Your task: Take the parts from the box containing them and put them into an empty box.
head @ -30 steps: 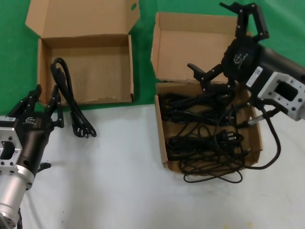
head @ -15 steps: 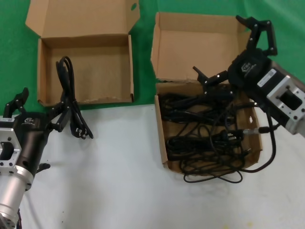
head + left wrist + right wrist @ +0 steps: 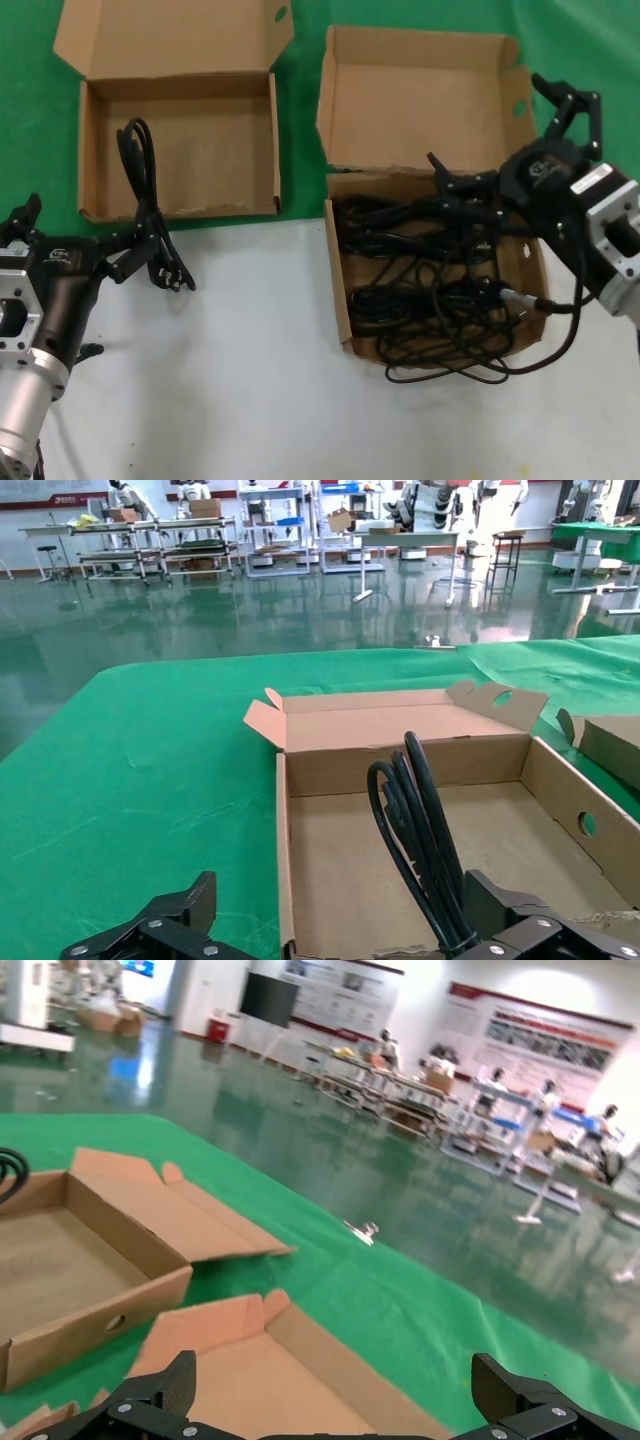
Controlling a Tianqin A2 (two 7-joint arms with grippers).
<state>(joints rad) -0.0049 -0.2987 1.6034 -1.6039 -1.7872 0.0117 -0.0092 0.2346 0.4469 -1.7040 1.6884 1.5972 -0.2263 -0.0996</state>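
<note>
Left wrist view, cord bundle looped upright (head: draped)

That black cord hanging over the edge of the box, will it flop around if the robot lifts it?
Probably floppy: the cord bends limply over the box front edge, plug end on the table. Being a long looped bundle, it would likely dangle and swing. Its rubbery sheath probably grips rather than slips.

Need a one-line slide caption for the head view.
Open left gripper beside a power cord bundle draped over the shallow carton's front edge; open right gripper above the cord-filled carton.
</note>
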